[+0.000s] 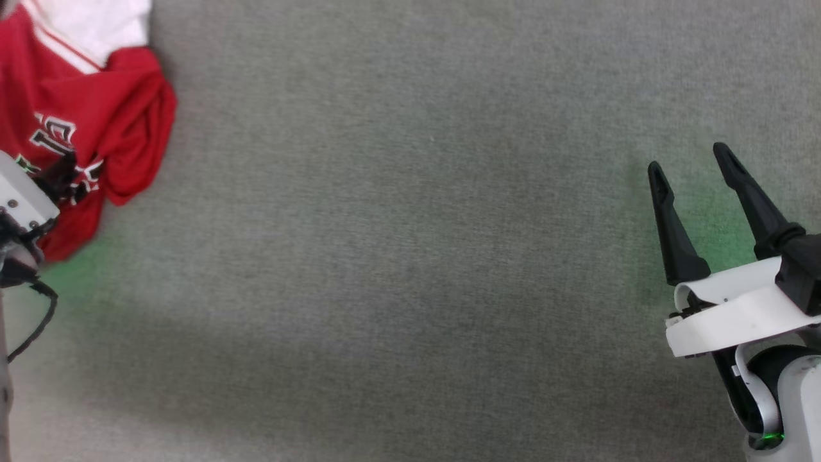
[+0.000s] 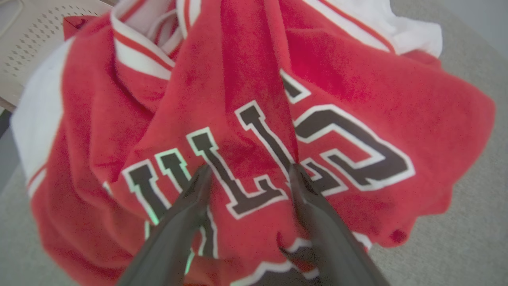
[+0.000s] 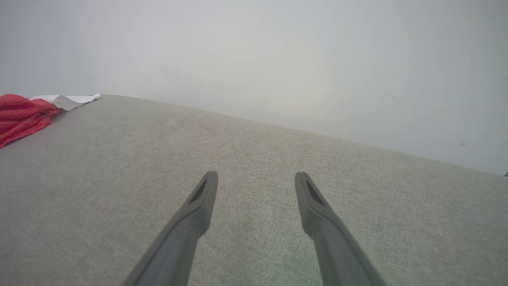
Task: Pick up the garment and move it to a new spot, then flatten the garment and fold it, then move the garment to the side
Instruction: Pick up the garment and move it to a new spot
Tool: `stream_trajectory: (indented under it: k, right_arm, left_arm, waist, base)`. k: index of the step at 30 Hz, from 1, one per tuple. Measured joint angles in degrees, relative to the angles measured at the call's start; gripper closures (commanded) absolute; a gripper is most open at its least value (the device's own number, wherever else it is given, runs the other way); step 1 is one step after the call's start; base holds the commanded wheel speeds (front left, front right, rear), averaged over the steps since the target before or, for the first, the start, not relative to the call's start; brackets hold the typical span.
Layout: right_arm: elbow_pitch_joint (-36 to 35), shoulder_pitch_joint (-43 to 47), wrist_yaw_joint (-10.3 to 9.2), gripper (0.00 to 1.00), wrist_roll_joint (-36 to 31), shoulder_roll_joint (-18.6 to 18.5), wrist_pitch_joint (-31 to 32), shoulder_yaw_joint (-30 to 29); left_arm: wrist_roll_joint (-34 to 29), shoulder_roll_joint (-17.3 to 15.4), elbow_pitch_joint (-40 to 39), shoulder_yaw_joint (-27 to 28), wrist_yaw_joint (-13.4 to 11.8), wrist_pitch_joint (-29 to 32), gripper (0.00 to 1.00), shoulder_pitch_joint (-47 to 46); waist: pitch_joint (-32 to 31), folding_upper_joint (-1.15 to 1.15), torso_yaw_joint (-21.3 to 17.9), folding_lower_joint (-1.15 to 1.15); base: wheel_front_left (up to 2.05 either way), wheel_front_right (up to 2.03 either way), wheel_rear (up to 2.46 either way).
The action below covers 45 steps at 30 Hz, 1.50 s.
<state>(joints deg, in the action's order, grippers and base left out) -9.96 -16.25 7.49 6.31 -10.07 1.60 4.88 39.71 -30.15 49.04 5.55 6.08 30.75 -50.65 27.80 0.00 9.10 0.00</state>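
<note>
While the garment lies in a crumpled heap at the far left of the grey bench, you are at step one: the pick-up.

Item, garment: red body bunched in folds, white sleeve at the far end, black white-edged lettering facing up. By the look of it, not lifted.

Item, left end effector: released, fingers spread, tips down at the lettering, a ridge of red cloth standing between them. Nothing gripped.

Item, right end effector: released, fingers apart, empty, above bare bench on the robot's right, well apart from the garment.

Item, pale perforated object: beyond the garment in the left wrist view. I cannot tell what it is.

Next move, as judged: you need to clench the left fingers on that ridge, taking enough layers that the cloth won't slip. Then lift it clear and carry it toward the open middle of the bench.
</note>
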Motion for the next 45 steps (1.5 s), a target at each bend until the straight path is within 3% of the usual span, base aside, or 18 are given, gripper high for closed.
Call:
stream_trajectory:
  k: [10,11,12,13,21,33,40,45]
  right_arm:
    - [-2.3,-0.4,0.0,0.0,0.2,0.1,2.2,0.0]
    - [-2.3,-0.4,0.0,0.0,0.2,0.2,2.3,0.0]
    - [-2.3,-0.4,0.0,0.0,0.2,0.3,2.3,0.1]
    - [-2.2,-0.4,0.0,0.0,0.2,0.4,2.4,0.1]
    - [-0.1,-0.4,0.0,0.0,0.7,1.1,1.3,0.1]
    - [5.7,0.8,0.0,0.0,2.2,3.1,-2.0,0.2]
    - [8.5,2.0,0.0,0.0,2.8,4.3,-3.7,0.2]
    - [10.0,2.8,0.0,0.0,3.3,5.0,-4.6,0.0]
  left_arm:
    - [-0.3,-0.6,9.4,-3.3,1.0,-0.4,0.0,-4.9]
    - [-0.3,-0.6,10.1,-3.6,1.0,-0.8,0.14,-5.2]
    - [-0.3,-0.6,10.7,-3.9,1.1,-1.5,0.45,-5.5]
    - [-0.5,-0.6,11.1,-4.4,1.1,-2.4,1.0,-5.5]
    - [-0.9,-2.9,12.7,-7.2,1.3,-7.8,1.0,-7.0]
    - [1.5,-8.7,4.5,-12.9,1.3,-15.0,1.0,-9.4]
    - [1.4,-11.4,-2.2,-16.9,1.3,-15.6,1.0,-10.7]
    - [2.1,-12.7,-9.1,-19.4,1.3,-12.0,1.0,-10.9]
  waist:
    - [1.7,0.0,-1.9,0.0]
    - [1.5,0.0,-1.9,0.0]
    - [1.3,0.0,-1.9,0.0]
    - [1.1,0.0,-1.9,0.0]
    - [-1.5,0.0,-1.8,0.0]
    - [-9.0,0.0,-0.8,0.0]
    - [-14.0,0.0,-0.2,0.0]
    - [-17.5,0.0,0.0,0.0]
  base:
    - [0.0,0.0,0.0]
    - [0.0,0.0,0.0]
    - [0.0,0.0,0.0]
    - [0.0,0.0,0.0]
    - [0.0,0.0,0.0]
    - [0.0,0.0,0.0]
    - [0.0,0.0,0.0]
    - [0.0,0.0,0.0]
